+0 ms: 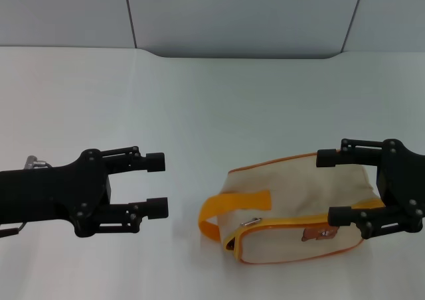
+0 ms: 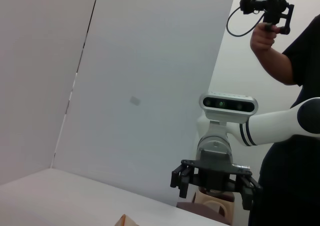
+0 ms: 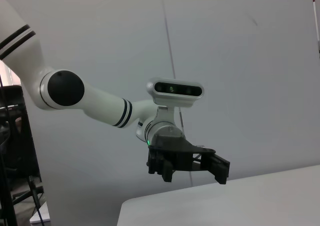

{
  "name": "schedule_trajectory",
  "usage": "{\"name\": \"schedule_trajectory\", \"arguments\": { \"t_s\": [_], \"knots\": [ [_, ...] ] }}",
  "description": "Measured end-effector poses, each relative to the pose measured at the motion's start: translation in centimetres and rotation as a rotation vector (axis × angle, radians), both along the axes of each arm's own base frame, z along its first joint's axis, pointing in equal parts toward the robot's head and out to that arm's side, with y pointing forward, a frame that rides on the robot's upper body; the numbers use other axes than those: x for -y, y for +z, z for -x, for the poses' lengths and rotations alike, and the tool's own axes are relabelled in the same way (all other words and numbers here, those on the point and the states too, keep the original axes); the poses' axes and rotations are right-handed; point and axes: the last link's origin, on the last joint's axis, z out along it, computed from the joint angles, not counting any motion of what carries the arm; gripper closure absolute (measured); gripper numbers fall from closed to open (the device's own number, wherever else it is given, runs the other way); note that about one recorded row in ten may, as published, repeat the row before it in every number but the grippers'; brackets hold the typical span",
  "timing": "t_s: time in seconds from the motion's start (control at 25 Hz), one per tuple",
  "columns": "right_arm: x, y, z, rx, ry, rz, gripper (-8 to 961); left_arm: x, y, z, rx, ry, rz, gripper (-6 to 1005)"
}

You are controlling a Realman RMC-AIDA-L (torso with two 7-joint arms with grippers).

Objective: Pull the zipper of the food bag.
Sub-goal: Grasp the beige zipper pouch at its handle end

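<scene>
The food bag (image 1: 292, 187), a cream pouch with orange piping, lies on the table right of centre, its orange strap loop (image 1: 229, 207) pointing left. The zipper's small silver pull tab (image 1: 251, 223) sits left of the bag's middle on the orange zip line. My right gripper (image 1: 331, 186) is open, and its two fingers overlap the bag's right end in the head view; I cannot tell whether they touch it. My left gripper (image 1: 157, 184) is open and holds nothing, a short way left of the strap loop. The left wrist view shows the right gripper (image 2: 215, 183) from afar, and the right wrist view shows the left gripper (image 3: 187, 163).
The white table (image 1: 212, 101) runs back to a grey panelled wall (image 1: 239, 14). Behind the robot's right arm, a person (image 2: 287, 61) holds a camera rig in the left wrist view.
</scene>
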Motion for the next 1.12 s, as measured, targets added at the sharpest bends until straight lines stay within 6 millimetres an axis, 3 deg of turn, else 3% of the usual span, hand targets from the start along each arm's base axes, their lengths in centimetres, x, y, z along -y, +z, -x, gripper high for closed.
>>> {"name": "schedule_trajectory", "arguments": {
  "t_s": [0.44,0.64,0.92,1.04,1.12],
  "knots": [
    [0.0,-0.1,0.1,0.001,0.007,-0.001,117,0.1,0.0,-0.1,-0.001,-0.011,0.005,234],
    [-0.3,0.0,-0.2,0.020,-0.004,-0.021,120,0.5,-1.2,-0.2,-0.018,-0.019,0.047,236],
    [-0.1,0.0,-1.0,0.058,-0.025,-0.009,124,0.9,-6.7,-0.5,-0.153,0.007,0.116,238],
    [0.0,0.0,-1.1,0.059,-0.033,-0.006,126,0.2,-10.1,-0.2,-0.266,0.045,0.133,239],
    [0.1,0.0,-1.1,0.059,-0.035,-0.005,127,0.1,-10.6,-0.2,-0.279,0.050,0.133,239]
  ]
}}
